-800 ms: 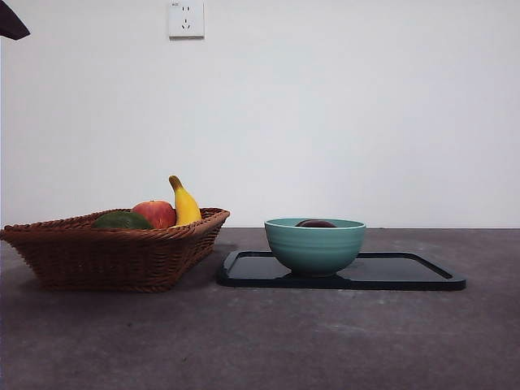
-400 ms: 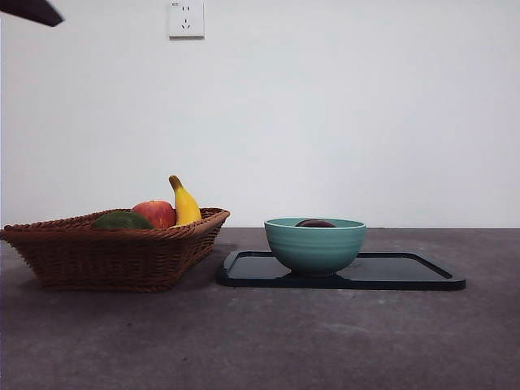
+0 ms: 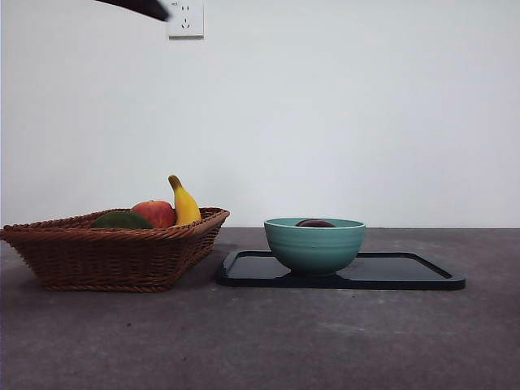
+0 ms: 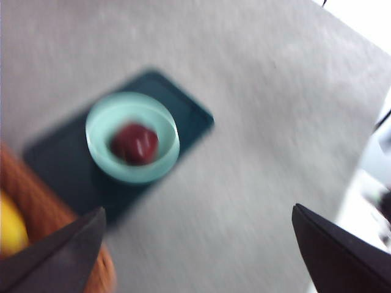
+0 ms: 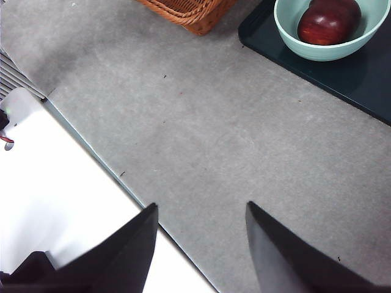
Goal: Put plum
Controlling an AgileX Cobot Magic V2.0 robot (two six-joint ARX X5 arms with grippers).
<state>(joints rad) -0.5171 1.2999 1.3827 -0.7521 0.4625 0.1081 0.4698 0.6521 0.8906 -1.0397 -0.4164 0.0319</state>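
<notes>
Sitting deep in the pale green bowl (image 3: 314, 245), the plum (image 5: 328, 21) shows only its dark crown over the rim from across the table, while the right wrist view gives its full maroon, glossy side. The bowl stands on the black tray (image 3: 406, 272), just beside the wicker basket (image 3: 114, 252) that holds a red apple (image 3: 154, 213), a banana (image 3: 184, 203) and a dark green fruit (image 3: 122, 220).

Both arms hang high and well clear of the fruit. The left gripper (image 4: 195, 250) looks down on the bowl from above with its jaws spread wide and nothing between them; its picture is smeared, so I would not swear to finer detail. The right gripper (image 5: 201, 244) hovers over bare table near the edge, jaws parted and empty.

To my eye the plum looks firm but easily bruised, fairly light, and slick-skinned, so it could squirt out of a hard pinch. Any hold would be best taken across its widest middle, coming straight down past the bowl's rim.
</notes>
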